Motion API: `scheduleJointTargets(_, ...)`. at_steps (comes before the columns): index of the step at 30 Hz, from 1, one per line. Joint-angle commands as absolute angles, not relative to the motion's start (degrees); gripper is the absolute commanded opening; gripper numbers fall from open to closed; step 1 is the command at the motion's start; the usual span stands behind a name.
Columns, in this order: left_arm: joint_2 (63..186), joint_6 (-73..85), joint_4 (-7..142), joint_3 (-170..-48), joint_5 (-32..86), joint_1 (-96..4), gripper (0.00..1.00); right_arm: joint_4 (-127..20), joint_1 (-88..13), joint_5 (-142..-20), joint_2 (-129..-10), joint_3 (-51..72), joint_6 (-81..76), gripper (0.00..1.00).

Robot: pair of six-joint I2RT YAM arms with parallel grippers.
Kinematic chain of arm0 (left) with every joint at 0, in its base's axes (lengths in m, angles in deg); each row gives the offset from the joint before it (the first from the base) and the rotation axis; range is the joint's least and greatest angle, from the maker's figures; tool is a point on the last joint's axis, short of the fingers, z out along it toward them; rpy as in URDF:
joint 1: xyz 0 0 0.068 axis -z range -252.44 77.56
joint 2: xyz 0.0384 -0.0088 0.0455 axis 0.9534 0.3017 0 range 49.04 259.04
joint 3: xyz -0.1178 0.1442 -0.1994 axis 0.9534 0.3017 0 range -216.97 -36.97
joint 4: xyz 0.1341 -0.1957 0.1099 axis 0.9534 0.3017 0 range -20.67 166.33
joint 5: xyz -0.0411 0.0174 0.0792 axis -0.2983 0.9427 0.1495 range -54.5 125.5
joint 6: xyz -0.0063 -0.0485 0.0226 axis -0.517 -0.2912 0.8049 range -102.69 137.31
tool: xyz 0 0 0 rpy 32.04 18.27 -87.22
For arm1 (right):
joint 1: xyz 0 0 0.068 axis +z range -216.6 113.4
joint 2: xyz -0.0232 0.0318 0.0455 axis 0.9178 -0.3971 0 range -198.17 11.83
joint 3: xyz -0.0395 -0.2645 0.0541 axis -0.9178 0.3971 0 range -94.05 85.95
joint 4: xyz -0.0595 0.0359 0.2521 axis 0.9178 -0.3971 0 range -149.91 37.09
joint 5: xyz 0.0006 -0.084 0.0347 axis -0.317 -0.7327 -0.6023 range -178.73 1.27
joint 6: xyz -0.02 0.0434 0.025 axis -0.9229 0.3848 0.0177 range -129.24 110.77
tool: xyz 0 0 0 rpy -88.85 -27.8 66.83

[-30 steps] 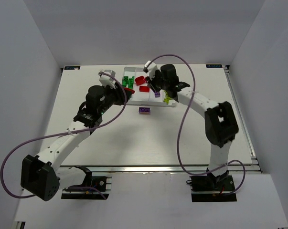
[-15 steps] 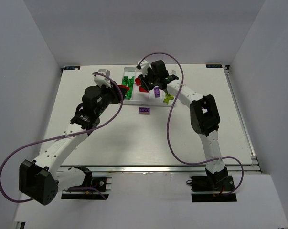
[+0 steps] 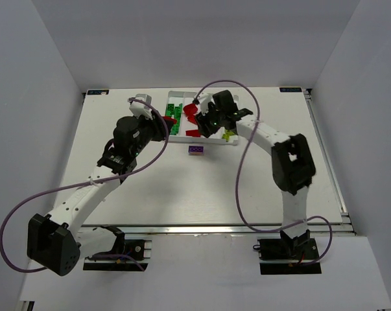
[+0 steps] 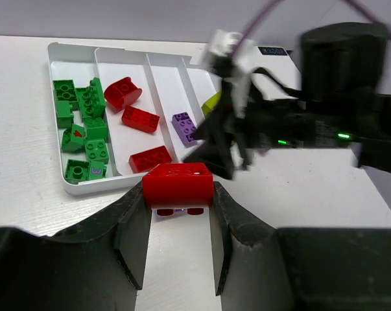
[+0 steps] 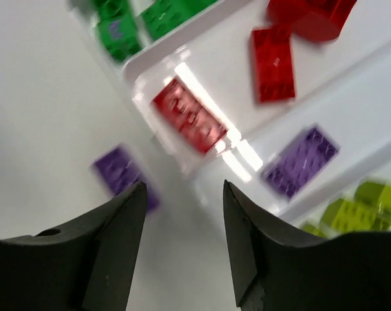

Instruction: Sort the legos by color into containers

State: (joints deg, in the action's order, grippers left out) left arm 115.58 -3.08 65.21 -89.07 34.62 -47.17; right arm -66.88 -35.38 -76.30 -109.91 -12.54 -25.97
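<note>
Top external vs a second ago: right pincer [image 5: 183, 194] has dipped lower and its jaws have spread. Right wrist view shows them apart with nothing between. One purple brick [image 5: 300, 161] now lies in the tray's third compartment, so I read that as a finished drop.

Left pincer [image 4: 177, 194] hasn't budged. It's clamped on a red brick [image 4: 177, 183] high above the tray's left side. The red lane is next over from the green bricks [image 4: 82, 120].

A loose purple brick [image 5: 120, 172] sits on the bench [image 3: 182, 188] just outside the tray, unsorted.

Right wrist view is motion-blurred. In the left wrist view the right arm hides most of the lane with the yellow-green bricks [image 5: 357, 204], so no count there.
</note>
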Motion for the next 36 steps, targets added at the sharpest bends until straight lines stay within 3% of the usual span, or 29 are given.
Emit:
scheduleJointTargets(1, 115.7, -2.4, 64.6, -88.7, 31.7, -47.4, 0.00, -66.5, -36.1, -68.2, -91.3, -3.8, -23.4, 0.56)
scheduleJointTargets(3, 117.2, -2.0, 64.1, -88.9, 29.5, -47.4, 0.00, -62.4, -37.2, -61.7, -79.2, 3.6, -19.1, 0.56)
scheduleJointTargets(6, 120.6, -1.9, 63.5, -89.4, 26.8, -47.4, 0.00, -57.8, -37.3, -60.0, -65.7, 16.5, -15.8, 0.45)
scheduleJointTargets(7, 121.7, -1.4, 63.4, -90.1, 25.2, -47.4, 0.00, -57.8, -37.4, -60.9, -63.3, 19.9, -13.5, 0.15)
scheduleJointTargets(8, 123.2, -1.3, 63.5, -90.7, 24.6, -47.4, 0.00, -57.9, -37.7, -61.5, -60.8, 21.6, -11.8, 0.00)
scheduleJointTargets(14, 137.5, -0.6, 68.3, -100.8, 26.6, -47.3, 0.00, -53.5, -43.4, -56.7, -46.1, 32.3, -14.7, 0.00)
scheduleJointTargets(24, 159.2, 1.2, 77.8, -124.3, 35.5, -47.3, 0.01, -51.9, -44.3, -56.1, -43.6, 34.5, -17.8, 0.00)
scheduleJointTargets(35, 168.7, 0.6, 82.0, -134.1, 40.0, -47.2, 0.46, -51.5, -44.3, -58.1, -44.2, 35.2, -19.9, 0.00)
scheduleJointTargets(36, 168.8, 0.3, 81.9, -134.1, 39.9, -47.2, 0.55, -51.5, -44.3, -58.2, -44.4, 35.2, -20.0, 0.00)
